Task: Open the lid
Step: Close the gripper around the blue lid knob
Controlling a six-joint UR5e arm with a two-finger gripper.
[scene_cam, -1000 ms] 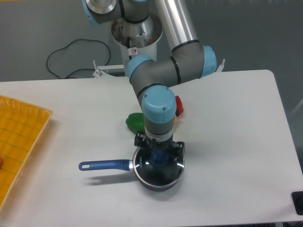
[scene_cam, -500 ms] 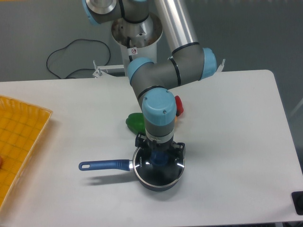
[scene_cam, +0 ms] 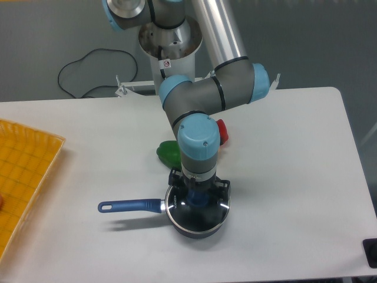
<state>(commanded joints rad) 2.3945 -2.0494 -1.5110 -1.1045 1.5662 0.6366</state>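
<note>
Glass lid point(scene_cam: 199, 209), metal-rimmed, sits on dark blue saucepan point(scene_cam: 132, 206) at table's point(scene_cam: 294, 177) near centre. Likely stiff, fragile, slippery; blue knob point(scene_cam: 197, 196) is best hold. Gripper point(scene_cam: 197, 193) straddles knob; grip on it unclear from here.

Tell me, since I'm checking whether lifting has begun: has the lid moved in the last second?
No. The lid sits on the saucepan exactly as before, its rim unchanged against the pan's handle. The gripper remains at the knob; only the arm's wrist shifted slightly.
</note>
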